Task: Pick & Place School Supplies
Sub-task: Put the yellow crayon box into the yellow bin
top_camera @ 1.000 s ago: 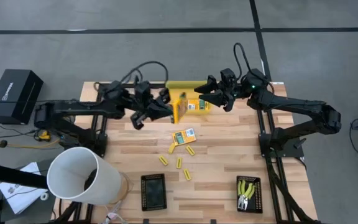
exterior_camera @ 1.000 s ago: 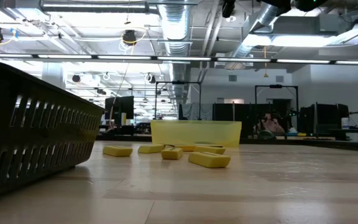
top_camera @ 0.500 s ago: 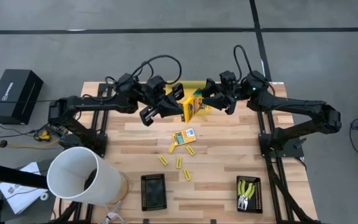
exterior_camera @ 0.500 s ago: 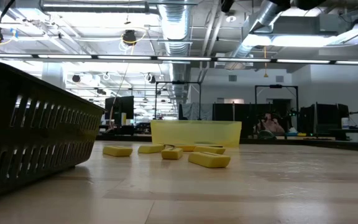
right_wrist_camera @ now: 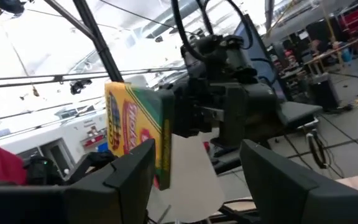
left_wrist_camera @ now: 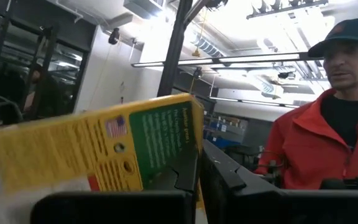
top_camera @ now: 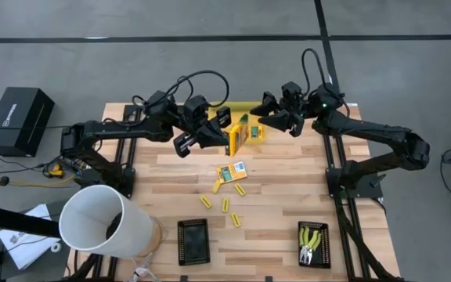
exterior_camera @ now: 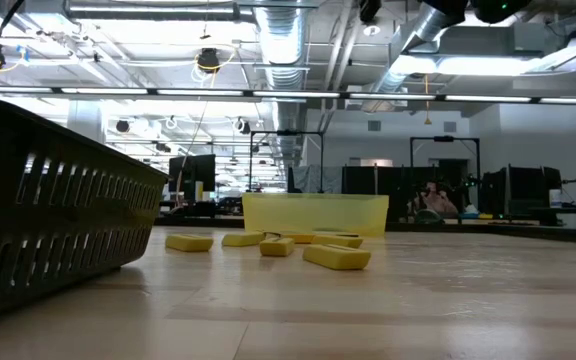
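Wood-plank table [top_camera: 288,196]; glossy printed card box [top_camera: 241,135].

Right hand [top_camera: 266,117] backed off box [top_camera: 243,134]; left hand [top_camera: 222,136] lifted it.

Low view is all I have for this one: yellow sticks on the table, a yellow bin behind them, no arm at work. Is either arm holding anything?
Observer: Yes. The left gripper is shut on a yellow-and-green box, held on edge above the table near the yellow bin.
Operator: And the right arm?
Observer: The right gripper faces that box from the other side, close to it, with its fingers open and nothing in them.
Operator: Where are the hand tools?
Observer: Both hand tools lie in the black tray at the table's edge on the right arm's side.
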Robot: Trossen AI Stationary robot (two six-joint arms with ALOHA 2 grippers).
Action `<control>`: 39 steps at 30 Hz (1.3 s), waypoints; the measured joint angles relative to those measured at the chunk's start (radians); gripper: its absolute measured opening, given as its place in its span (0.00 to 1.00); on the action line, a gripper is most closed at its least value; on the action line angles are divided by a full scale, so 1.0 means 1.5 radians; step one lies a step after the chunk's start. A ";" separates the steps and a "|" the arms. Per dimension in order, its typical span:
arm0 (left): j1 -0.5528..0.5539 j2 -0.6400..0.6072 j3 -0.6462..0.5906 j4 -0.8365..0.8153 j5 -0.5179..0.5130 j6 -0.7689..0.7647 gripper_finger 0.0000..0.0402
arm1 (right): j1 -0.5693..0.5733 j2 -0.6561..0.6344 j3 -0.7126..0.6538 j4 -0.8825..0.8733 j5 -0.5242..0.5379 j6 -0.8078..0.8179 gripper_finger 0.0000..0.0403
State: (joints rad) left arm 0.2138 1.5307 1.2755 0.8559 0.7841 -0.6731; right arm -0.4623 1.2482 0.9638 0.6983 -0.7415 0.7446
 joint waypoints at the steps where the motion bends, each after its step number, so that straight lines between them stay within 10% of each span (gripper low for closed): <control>1: 0.000 0.000 0.000 0.000 0.000 0.000 0.00 | -0.009 0.000 0.000 0.005 -0.008 0.007 0.56; 24: 0.003 0.000 -0.001 0.005 -0.016 0.014 0.00 | 0.046 0.014 0.005 0.051 -0.027 0.052 0.56; 39: -0.005 0.000 -0.001 0.016 -0.021 0.020 0.01 | 0.068 0.162 0.177 0.062 -0.105 0.078 0.56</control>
State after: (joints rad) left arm 0.2070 1.5311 1.2743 0.8800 0.7525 -0.6436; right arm -0.3609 1.4913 1.2293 0.7910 -0.8985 0.8619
